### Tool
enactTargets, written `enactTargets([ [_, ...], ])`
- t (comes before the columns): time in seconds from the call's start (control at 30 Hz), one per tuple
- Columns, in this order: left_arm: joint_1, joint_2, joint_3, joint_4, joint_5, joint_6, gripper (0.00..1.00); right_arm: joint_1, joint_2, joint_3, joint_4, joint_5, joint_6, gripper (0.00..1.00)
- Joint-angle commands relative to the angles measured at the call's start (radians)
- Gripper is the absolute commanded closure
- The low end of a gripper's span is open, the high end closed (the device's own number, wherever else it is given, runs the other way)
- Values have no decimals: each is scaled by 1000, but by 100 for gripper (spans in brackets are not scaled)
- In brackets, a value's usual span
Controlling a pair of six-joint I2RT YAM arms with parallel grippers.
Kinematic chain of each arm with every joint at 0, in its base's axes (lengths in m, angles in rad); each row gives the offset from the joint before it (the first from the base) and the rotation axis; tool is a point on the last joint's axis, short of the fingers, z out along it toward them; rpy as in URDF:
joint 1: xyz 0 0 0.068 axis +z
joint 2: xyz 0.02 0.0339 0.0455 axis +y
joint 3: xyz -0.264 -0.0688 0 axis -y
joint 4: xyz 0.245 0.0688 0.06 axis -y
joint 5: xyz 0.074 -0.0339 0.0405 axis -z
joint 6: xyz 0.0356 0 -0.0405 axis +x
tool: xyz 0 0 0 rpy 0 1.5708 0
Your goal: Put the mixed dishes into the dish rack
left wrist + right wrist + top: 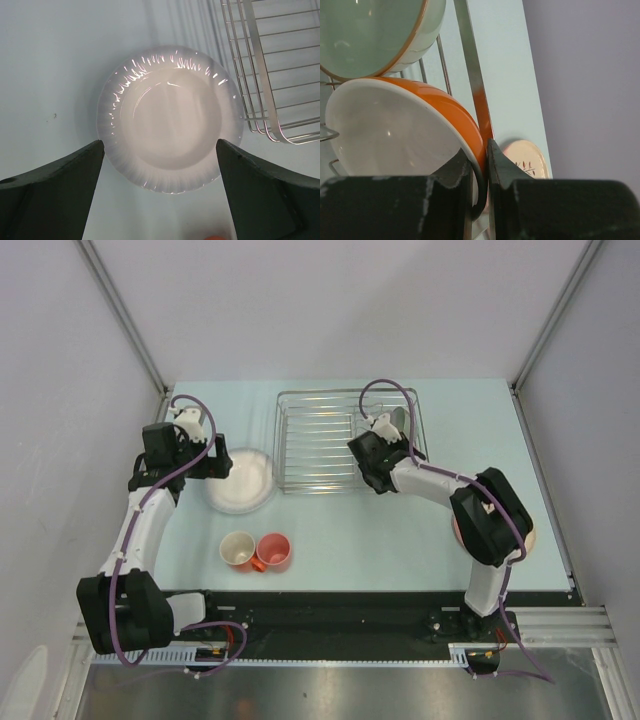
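Note:
The silver wire dish rack stands at the back middle. My right gripper is at its right end, shut on the rim of a bowl that is white inside and orange outside and stands tilted among the wires. A pale green bowl sits just beyond it in the rack. My left gripper is open, high over the left rim of the white plate; in the left wrist view the plate lies between my spread fingers, untouched. The pink-and-cream plate lies on the table right of the rack.
A pinkish cup with cream inside and an orange-red mug stand side by side near the front edge, left of centre. The rack's corner is close to the white plate's right side. Grey walls enclose the table.

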Motion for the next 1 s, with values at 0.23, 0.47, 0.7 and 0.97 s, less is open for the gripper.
enactTargets([
  [0.23, 8, -31, 15, 13, 1, 5, 0, 27, -85, 52, -52, 5, 58, 27],
  [0.47, 8, -31, 20, 11, 1, 7, 0, -5, -329, 72, -216, -92, 189, 11],
  [0.7, 8, -28, 18, 10, -2, 13, 0, -235, -568, -27, -395, -444, 537, 0],
  [0.97, 37, -11, -16, 30, -43, 34, 0, 21, -561, -87, -273, -477, 468, 8],
])
